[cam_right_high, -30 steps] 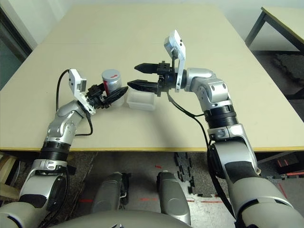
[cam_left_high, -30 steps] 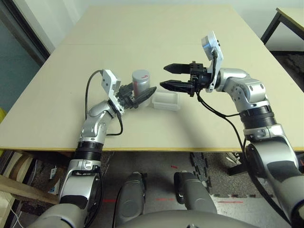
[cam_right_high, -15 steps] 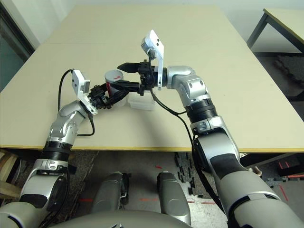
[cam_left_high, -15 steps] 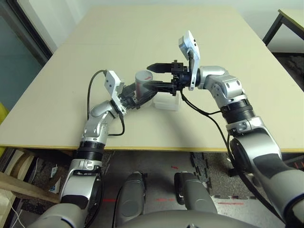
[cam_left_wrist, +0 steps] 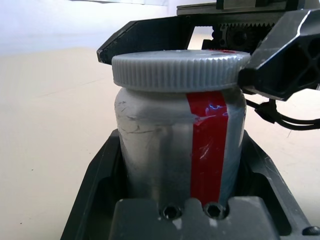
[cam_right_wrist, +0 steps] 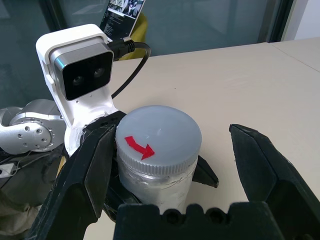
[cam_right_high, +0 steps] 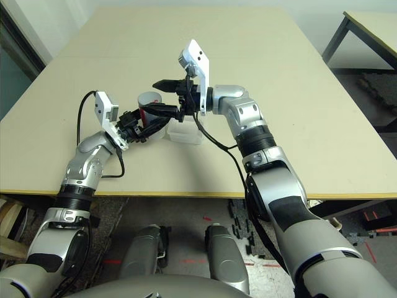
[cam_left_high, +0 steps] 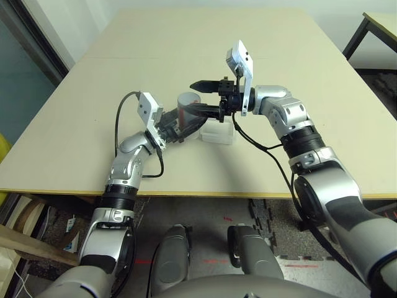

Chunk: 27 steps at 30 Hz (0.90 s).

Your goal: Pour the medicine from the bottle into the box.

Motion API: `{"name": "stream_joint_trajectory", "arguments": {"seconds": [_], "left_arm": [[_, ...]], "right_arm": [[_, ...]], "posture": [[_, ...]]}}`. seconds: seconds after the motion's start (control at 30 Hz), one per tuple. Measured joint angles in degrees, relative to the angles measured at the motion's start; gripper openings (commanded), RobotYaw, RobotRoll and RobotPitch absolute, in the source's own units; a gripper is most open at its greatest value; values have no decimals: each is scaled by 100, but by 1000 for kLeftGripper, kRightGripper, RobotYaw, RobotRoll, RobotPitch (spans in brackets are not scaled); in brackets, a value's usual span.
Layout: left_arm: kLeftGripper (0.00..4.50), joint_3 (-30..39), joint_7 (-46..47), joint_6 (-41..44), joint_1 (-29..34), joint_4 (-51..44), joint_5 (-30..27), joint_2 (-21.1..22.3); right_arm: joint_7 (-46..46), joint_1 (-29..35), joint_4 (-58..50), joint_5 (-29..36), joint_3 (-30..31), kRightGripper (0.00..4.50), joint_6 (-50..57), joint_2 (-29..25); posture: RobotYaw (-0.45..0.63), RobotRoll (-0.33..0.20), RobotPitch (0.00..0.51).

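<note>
My left gripper (cam_left_high: 183, 121) is shut on the bottle (cam_left_high: 185, 107), a white-grey cylinder with a red stripe (cam_left_wrist: 207, 145), and holds it upright just above the table. A grey ribbed cap (cam_left_wrist: 180, 67) with a red arrow (cam_right_wrist: 135, 146) sits on top of it. From the right, my right gripper (cam_left_high: 196, 98) reaches in and stands open, one finger on each side of the cap without touching it. The box (cam_left_high: 217, 132), a translucent shallow tray, lies on the table just right of the bottle, under the right gripper. The medicine is hidden inside the bottle.
The beige table (cam_left_high: 186, 49) stretches far behind the bottle and to both sides. My left wrist's white camera housing (cam_right_wrist: 82, 65) sits close to the left of the bottle. Another table's corner (cam_left_high: 378, 22) stands at the far right.
My right gripper has swung left from above the box to the bottle and now straddles its cap, still open. The left gripper and the bottle have barely moved.
</note>
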Motion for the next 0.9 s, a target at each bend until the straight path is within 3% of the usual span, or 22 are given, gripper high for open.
{"name": "stream_joint_trajectory", "arguments": {"seconds": [0.13,0.23,0.37,0.67,0.9], "left_arm": [[2798,0,1,0,-5,0,0,0],[2798,1,2,0,-9,0,0,0],[2798,5,21,3,-9,-1,4,3],[2798,-4,5,4,-8,-8,4,7],[2798,-113,-191,-13,-8,-137,-3,1]], "right_arm": [[31,-1,7,-17,0,4500,-20,35],[75,0,7,-24,0,3899,-28,37],[148,0,7,-23,0,2607,-29,64],[307,-1,28,-26,-3,2579,-62,44],[1113,-143,349,2,-89,2579,-334,-61]], "posture": [[-88,0,96],[-87,0,98],[-87,0,98],[-89,0,97],[-84,0,94]]}}
